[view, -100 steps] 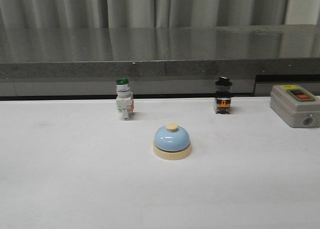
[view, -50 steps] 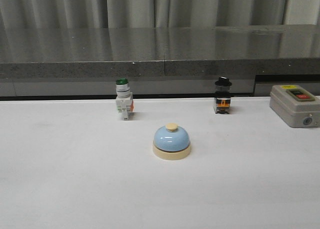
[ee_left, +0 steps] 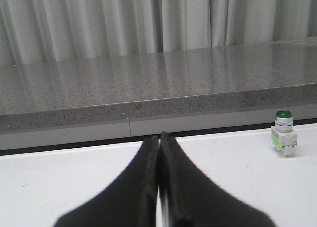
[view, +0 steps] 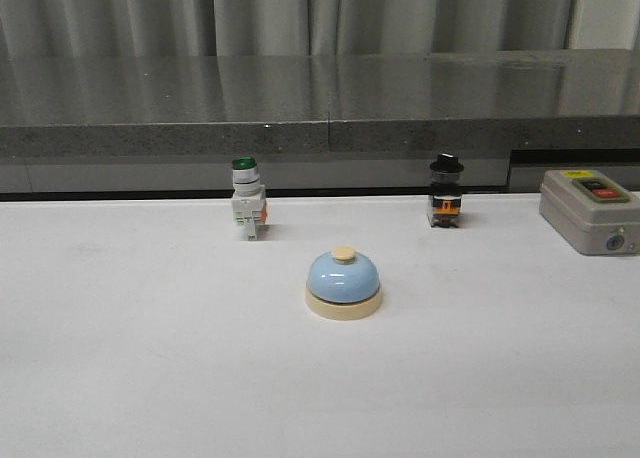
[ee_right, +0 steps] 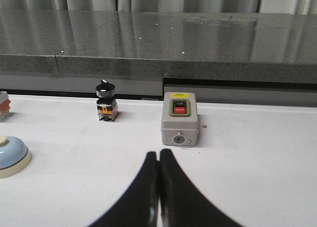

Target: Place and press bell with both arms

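Grey pleated curtains (view: 300, 13) and a speckled stone ledge (view: 320, 103) back the smooth white desk (view: 150, 378). One bell (view: 343, 284), a glossy light-blue dome on a cream base, sits at the centre of the front frame. Behind it stand one green-capped push-button (view: 247, 197) at left, one black-knobbed switch (view: 446, 190) at right, and one grey switch box (view: 591, 210) at far right. Nothing blocks the bell. Both wrist views show tapered black fingers pressed together: left gripper (ee_left: 159, 140), right gripper (ee_right: 158, 155).
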Tool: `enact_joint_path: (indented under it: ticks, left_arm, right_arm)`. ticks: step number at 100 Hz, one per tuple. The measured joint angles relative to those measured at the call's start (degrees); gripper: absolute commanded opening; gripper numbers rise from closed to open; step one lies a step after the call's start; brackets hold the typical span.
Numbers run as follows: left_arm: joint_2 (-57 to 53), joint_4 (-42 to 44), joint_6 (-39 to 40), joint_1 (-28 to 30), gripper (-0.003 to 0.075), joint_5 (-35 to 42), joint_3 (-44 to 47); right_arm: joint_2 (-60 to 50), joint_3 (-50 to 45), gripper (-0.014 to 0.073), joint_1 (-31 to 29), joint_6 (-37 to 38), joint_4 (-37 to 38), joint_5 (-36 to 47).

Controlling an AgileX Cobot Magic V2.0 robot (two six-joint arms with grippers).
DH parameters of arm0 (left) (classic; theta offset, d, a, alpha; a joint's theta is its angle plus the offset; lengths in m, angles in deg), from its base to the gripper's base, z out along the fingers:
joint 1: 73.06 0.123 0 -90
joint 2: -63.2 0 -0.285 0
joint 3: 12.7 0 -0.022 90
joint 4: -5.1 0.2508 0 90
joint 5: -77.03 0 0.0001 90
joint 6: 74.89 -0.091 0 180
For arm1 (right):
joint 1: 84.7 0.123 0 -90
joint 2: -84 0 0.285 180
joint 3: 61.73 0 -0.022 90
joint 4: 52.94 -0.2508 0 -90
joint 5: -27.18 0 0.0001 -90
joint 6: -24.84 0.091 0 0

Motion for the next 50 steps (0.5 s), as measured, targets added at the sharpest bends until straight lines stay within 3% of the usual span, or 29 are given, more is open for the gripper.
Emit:
enact_joint_path:
  ticks: [30, 50]
  left_arm:
    - [0.0, 0.0, 0.0, 0.0, -0.0019, 0.0, 0.0]
    - [0.0, 0.0, 0.0, 0.0, -0.0020, 0.1, 0.0]
  right_arm:
    - [0.0, 0.1, -0.0060, 0.0, 0.0, 0.0, 5.4]
    - [1.2, 6.9, -0.0060, 0.0, 0.0, -0.1, 1.2]
